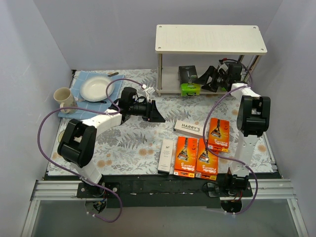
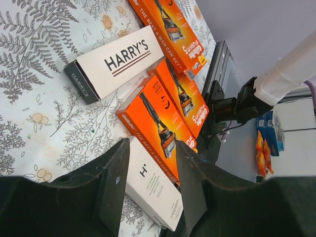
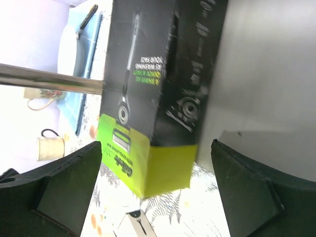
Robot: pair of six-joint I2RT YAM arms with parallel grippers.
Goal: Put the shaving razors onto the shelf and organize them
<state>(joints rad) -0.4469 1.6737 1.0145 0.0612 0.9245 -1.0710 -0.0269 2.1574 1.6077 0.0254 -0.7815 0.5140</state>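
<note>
1. Standing by the table, I see the right claw (image 1: pixel 216 79) reached in at the lower tier of the two-tier shelf of pale wood boards on thin metal legs (image 1: pixel 210 38), which stands at the far right of the table.
2. A black razor box with a lime-green end (image 1: pixel 189 85) lies on that lower tier, its green end at the front edge. The right claw is just beside it, on its right.
3. The right wrist view shows the right claw (image 3: pixel 155 148) gaping wide, its dark fingers (image 3: pixel 64 192) far apart. The black razor box (image 3: pixel 153 74) sits ahead of the gap, neither finger touches it, and the claw holds nothing.
4. The left claw (image 1: pixel 154 113) hangs over the fern-patterned tablecloth (image 1: pixel 128 143) near the middle of the table, pointing right. It is partly open and holds nothing.
5. Through the gap between its fingers (image 2: pixel 113 182) a slim white box marked H' (image 2: pixel 150 190) shows, lying flat on the cloth.
6. Just right of that white box a bright orange razor box (image 1: pixel 186 155) and a second orange box (image 1: pixel 208 158) lie side by side, touching.
7. A third orange box (image 1: pixel 217 133) lies just beyond the second, nearer the shelf.
8. A grey and white box lettered HARRY'S (image 1: pixel 189 128) lies crosswise just beyond the slim white box, between the left claw and the orange boxes.
9. Far left, well apart from all the boxes, a white plate (image 1: pixel 97 89) rests on a blue cloth (image 1: pixel 79 79), with a cream mug (image 1: pixel 63 96) beside it.
</note>
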